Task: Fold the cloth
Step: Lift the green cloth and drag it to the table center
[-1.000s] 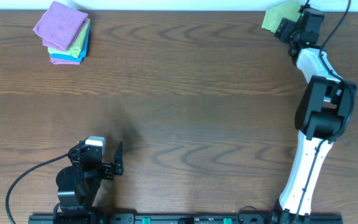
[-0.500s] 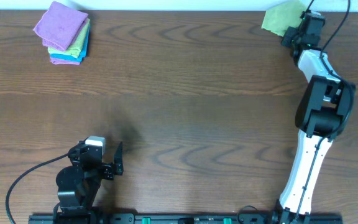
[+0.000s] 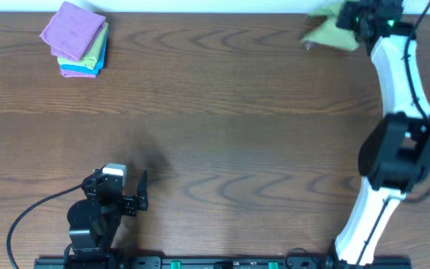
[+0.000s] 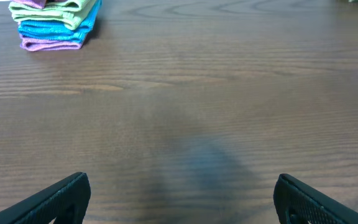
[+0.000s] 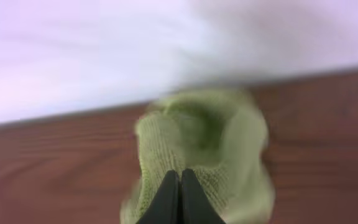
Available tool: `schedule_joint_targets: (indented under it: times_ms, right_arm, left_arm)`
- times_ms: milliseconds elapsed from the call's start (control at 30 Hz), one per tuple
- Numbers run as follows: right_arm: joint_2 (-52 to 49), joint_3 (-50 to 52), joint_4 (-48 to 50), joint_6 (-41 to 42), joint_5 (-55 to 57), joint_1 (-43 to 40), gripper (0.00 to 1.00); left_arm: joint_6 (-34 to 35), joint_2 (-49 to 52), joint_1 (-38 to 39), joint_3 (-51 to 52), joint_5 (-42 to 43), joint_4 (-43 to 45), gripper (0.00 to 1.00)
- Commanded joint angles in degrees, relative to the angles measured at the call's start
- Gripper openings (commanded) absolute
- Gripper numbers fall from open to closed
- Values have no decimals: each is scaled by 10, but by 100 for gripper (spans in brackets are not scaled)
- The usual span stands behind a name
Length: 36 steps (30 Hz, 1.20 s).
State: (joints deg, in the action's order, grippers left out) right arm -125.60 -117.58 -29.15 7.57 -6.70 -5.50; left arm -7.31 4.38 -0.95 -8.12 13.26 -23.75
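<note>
Brown table [image 3: 215, 112] of wood grain with a faint sheen. The green cloth [image 5: 197, 143] is a coarse, nubby knit. The folded cloths [image 3: 77, 48] look soft and matt. The right arm [image 3: 400, 71] has smooth, glossy white plastic shells. The left gripper [image 4: 182, 180] has matt black fingers [image 4: 61, 199].

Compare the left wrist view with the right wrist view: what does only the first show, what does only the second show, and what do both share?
Only the left wrist view shows the stack of folded cloths and the open left gripper, holding nothing. Only the right wrist view shows the green cloth up close, pinched in the shut right gripper. Both show the wooden table.
</note>
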Motion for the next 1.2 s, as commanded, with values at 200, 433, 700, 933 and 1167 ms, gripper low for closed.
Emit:
schedule_joint_targets:
  times_ms: [200,433,700,933,1167]
  right_arm:
    - [173,-13,-138,-10,-101,172,1]
    - [292,-13,-263,-38,67,241,1]
    - [313,-12,-477,57,212,175,99]
    - [311,-12,-547,57,104,182,99]
    - [311,45,-538,22,21,238,97]
  left_arm:
    - [7,-3,2,11,-6,-3,95]
    - [7,-3,2,11,-6,-3,95]
    - [7,-3,2,11,-6,-3,95]
    - [7,-3,2,11,-6,-3,95]
    - [7,-3,2,11,-5,-3,96]
